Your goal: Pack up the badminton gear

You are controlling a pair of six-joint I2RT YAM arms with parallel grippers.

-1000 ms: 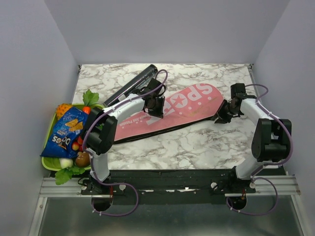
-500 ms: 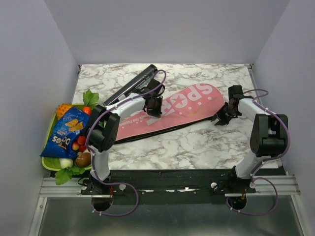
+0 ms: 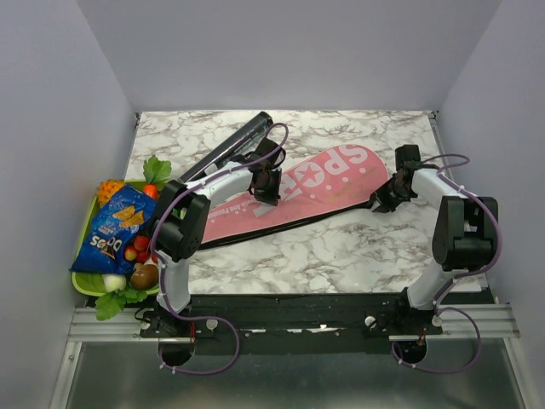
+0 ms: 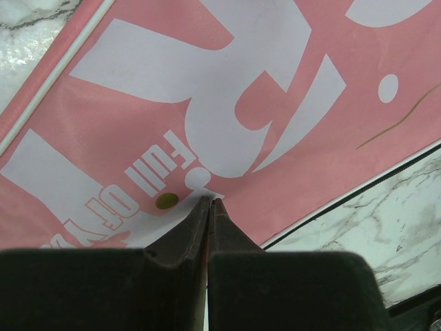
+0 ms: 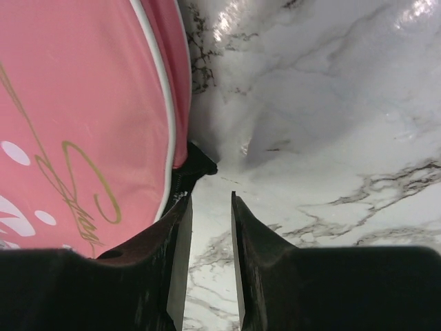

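Observation:
The pink racket-shaped bag (image 3: 319, 183) lettered "SPORT" lies flat and slantwise across the middle of the table. My left gripper (image 3: 267, 192) is shut, its tips touching the bag's printed face (image 4: 275, 103) near a small yellow dot (image 4: 166, 201). My right gripper (image 3: 381, 203) is a little open and empty at the bag's right end. Its left finger (image 5: 165, 241) lies beside the bag's white piping and the black zip end (image 5: 196, 165). The long black tube (image 3: 226, 146) lies behind the bag at the back left. No racket is in view.
A green tray (image 3: 83, 281) of toy fruit stands at the left edge, with the blue snack packet (image 3: 115, 228) lying on it. Bare marble shows in front of the bag (image 3: 341, 256) and to its right (image 5: 331, 103). Grey walls close in the table.
The right gripper has shifted slightly at the bag's right end. The left gripper has stayed on the bag with almost no movement.

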